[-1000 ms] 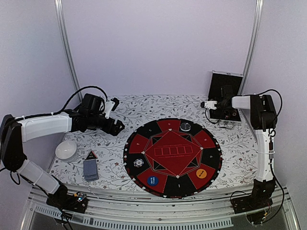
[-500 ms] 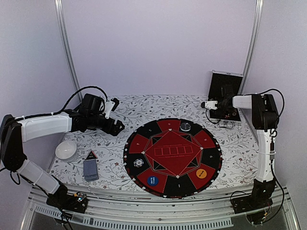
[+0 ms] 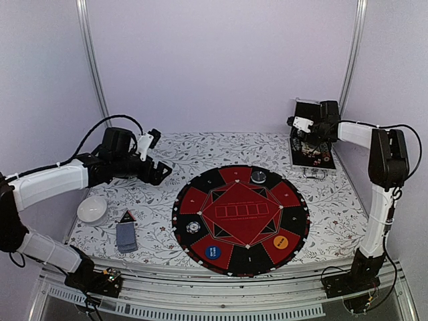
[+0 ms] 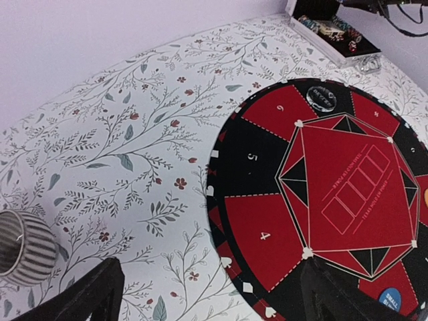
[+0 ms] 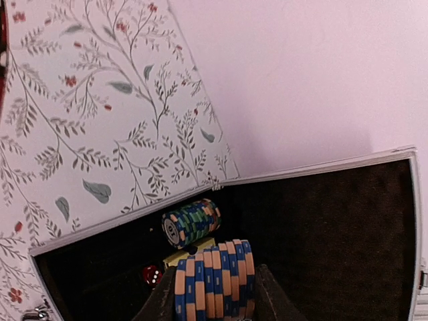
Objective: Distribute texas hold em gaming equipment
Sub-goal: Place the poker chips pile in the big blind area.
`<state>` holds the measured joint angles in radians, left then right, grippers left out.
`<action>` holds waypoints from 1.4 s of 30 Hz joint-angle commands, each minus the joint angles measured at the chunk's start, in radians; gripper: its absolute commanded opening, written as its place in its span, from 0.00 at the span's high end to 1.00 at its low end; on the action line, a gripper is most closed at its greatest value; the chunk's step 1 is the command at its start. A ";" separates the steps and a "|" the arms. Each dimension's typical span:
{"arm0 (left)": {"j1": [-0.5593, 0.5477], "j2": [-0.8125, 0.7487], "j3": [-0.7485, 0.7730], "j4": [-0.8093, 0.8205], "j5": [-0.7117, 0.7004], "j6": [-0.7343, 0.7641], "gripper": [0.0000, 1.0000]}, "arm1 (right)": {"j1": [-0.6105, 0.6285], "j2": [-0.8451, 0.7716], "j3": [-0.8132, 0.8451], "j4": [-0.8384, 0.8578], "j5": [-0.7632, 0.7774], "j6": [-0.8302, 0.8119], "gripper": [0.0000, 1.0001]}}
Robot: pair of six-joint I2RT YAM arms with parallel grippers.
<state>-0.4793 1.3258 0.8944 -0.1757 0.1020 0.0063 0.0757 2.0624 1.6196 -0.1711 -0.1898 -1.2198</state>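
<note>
My right gripper (image 5: 214, 297) is shut on a stack of blue-and-orange poker chips (image 5: 214, 277), held over the open black silver-edged case (image 5: 127, 224). It shows at the back right in the top view (image 3: 309, 129). A roll of green-and-blue chips (image 5: 190, 222) lies inside the case. My left gripper (image 4: 214, 301) is open and empty above the left rim of the round poker mat (image 4: 267, 234). It shows in the top view (image 3: 159, 157). The blue disc (image 3: 212, 252), orange disc (image 3: 281, 241) and two single chips (image 3: 194, 227) (image 3: 258, 176) lie on the mat. The grey-blue card deck (image 3: 126, 235) lies front left.
The ribbed grey cup (image 4: 23, 244) stands left of the mat, also in the top view (image 3: 91, 209). A small black-and-red triangle (image 3: 127, 215) lies beside the deck. A red die (image 5: 150, 275) sits in the case (image 3: 313, 152). The case lid (image 3: 314, 110) stands upright against the back wall.
My right arm has swung back and up over the case, with the chip stack in its jaws. My left gripper has risen a little.
</note>
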 commanded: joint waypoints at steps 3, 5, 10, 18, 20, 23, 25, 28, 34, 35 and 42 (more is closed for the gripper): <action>-0.017 -0.128 -0.082 0.130 0.108 0.009 0.07 | 0.039 -0.228 -0.039 0.115 -0.258 0.616 0.98; -0.047 -0.175 -0.104 0.176 0.137 0.036 0.09 | 0.066 -0.275 -0.057 0.116 -0.325 0.792 0.98; -0.156 -0.279 -0.155 0.267 0.122 0.123 0.09 | 0.119 -0.370 -0.135 0.048 -0.406 1.200 0.98; -0.271 -0.268 -0.186 0.344 0.092 0.110 0.11 | 0.216 -0.517 -0.357 -0.122 -0.582 1.438 0.98; -0.310 -0.248 -0.181 0.355 0.080 0.116 0.11 | 0.240 -0.552 -0.429 -0.146 -0.610 1.469 0.98; -0.362 -0.226 -0.194 0.387 0.079 0.109 0.11 | 0.267 -0.594 -0.525 -0.223 -0.646 1.492 0.98; -0.392 -0.215 -0.211 0.405 0.071 0.094 0.11 | 0.285 -0.616 -0.577 -0.278 -0.665 1.493 0.98; -0.428 -0.208 -0.237 0.423 0.067 0.068 0.11 | 0.333 -0.620 -0.650 -0.332 -0.662 1.487 0.98; -0.462 -0.236 -0.285 0.423 0.038 0.030 0.11 | 0.524 -0.551 -0.767 -0.314 -0.688 1.522 0.98; -0.463 -0.245 -0.293 0.423 0.031 0.024 0.11 | 0.548 -0.537 -0.777 -0.305 -0.690 1.526 0.98; -0.471 -0.297 -0.332 0.425 0.004 -0.008 0.11 | 0.632 -0.461 -0.804 -0.299 -0.656 1.517 0.98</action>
<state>-0.9337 1.0653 0.5835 0.2199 0.1299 0.0277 0.7082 1.5803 0.8219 -0.4896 -0.8482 0.2958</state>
